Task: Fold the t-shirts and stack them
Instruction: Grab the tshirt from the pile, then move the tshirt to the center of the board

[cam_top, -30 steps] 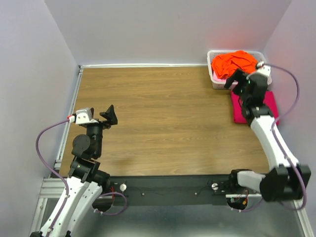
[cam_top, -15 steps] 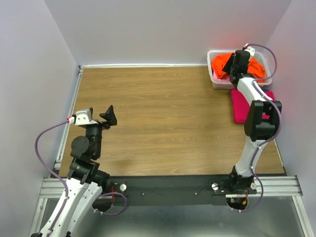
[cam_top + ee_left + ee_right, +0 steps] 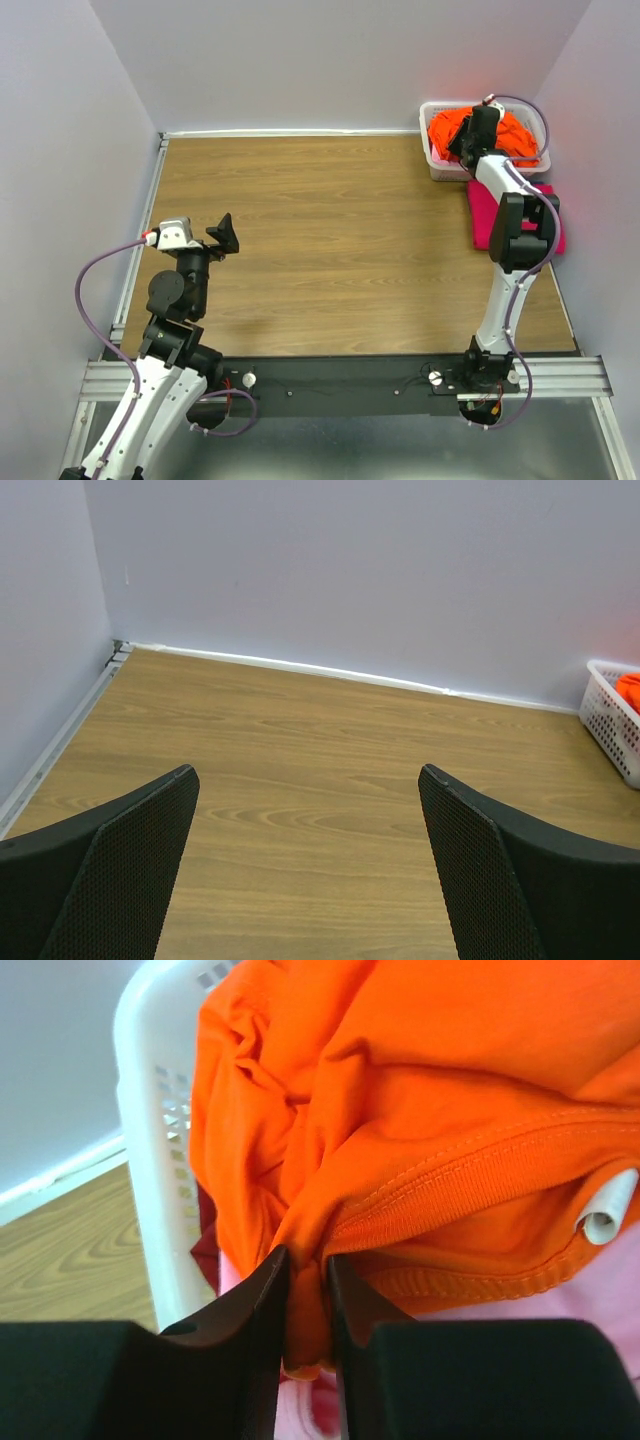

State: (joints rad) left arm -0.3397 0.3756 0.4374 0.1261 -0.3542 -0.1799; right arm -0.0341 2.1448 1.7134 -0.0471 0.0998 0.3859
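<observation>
Pickup: my right gripper (image 3: 305,1265) pinches an orange t-shirt (image 3: 430,1100) fold between its fingers; left gripper (image 3: 308,820) hangs spread, empty. Next I'd lift it from the basket (image 3: 150,1150).

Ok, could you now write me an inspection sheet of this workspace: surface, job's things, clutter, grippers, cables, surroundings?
Surface: wooden table, brown grain.
Job's things: orange t-shirt crumpled in the white basket, pale pink t-shirt under it; magenta-red t-shirt flat on the table beside the basket.
Clutter: nothing seen.
Grippers: left gripper open, holding nothing; right gripper shut on a fold of the orange t-shirt.
Cables: purple cables loop from both wrists.
Surroundings: plain pale walls; metal rail along the table's left edge.
</observation>
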